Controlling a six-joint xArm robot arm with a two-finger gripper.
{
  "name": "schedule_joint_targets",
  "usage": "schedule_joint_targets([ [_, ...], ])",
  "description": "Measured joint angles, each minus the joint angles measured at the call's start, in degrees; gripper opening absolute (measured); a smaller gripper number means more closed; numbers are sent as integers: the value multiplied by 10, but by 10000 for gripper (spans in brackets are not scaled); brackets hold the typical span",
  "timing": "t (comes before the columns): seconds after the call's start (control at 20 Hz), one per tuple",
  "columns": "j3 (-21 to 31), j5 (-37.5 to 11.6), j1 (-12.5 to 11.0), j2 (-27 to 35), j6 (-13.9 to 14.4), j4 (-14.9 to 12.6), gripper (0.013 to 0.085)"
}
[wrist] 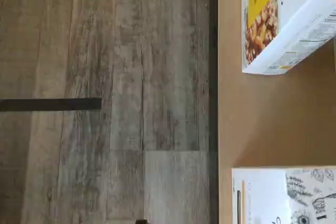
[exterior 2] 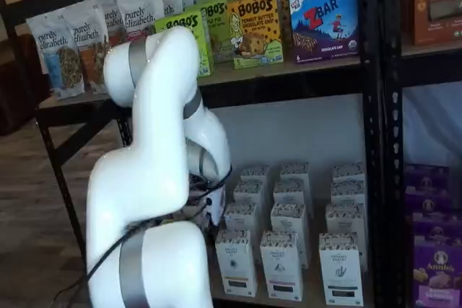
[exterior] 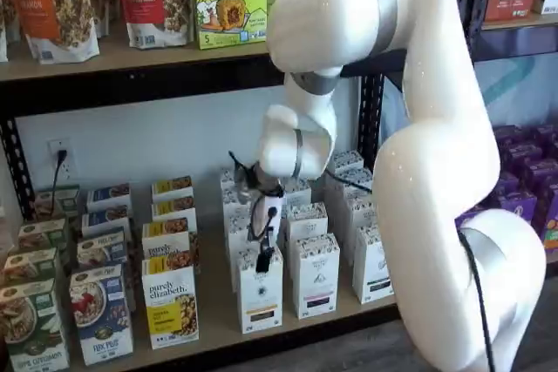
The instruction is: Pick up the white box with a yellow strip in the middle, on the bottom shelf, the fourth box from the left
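Tan fibreboard shelf carries matte cardboard cartons, including the yellow-striped box; gripper is down beside them, finger gap apparently indiscernible.

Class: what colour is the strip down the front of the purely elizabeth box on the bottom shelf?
Yellow, clearest in a shelf view on the purely elizabeth box.

A shop-like setup: dark metal shelves stocked with rows of packaged granola bags and snack boxes.

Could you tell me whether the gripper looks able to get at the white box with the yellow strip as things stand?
Probably yes: the gripper is down just to the right of the white box with the yellow strip, which stands in the front row with nothing in between.
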Motion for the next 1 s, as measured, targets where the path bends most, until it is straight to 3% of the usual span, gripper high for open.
schedule_joint_targets([
  [0.2,-41,43,-14,27,3,-15,850],
  [1.0,-105,-10,-20,102,-37,19,850],
])
